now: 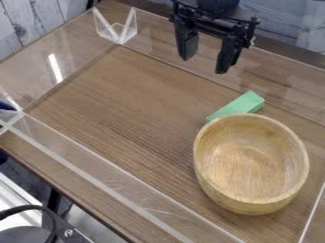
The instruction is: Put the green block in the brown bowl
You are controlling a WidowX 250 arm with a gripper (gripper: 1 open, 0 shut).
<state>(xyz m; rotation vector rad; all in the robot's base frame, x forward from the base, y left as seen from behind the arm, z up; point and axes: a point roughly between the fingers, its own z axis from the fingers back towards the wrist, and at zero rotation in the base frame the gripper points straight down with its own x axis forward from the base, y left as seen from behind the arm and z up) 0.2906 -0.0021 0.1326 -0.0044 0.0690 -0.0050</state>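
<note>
The gripper [207, 57] is hanging over the far part of the table [114, 114], pointing straight down, with its two dark fingers [185, 43] standing wide apart and nothing between them. Its black body is showing at the top edge of the view, and the rest of the arm is running out of the picture above it. The fingertips are hovering clear of the wooden surface, not touching anything.

The green block [238, 107] is lying flat on the table, below and slightly right of the gripper in the view, well apart from the fingertips. It is sitting at an angle, with its near end just beside the far rim of the brown bowl [252, 163]; whether the two are touching cannot be told. The bowl is standing upright at the near right of the table, and its inside is showing only wood grain.

A clear plastic wall [89, 166] is running along the table's edges, and a small clear angled piece [114, 28] is standing at the far left corner.
</note>
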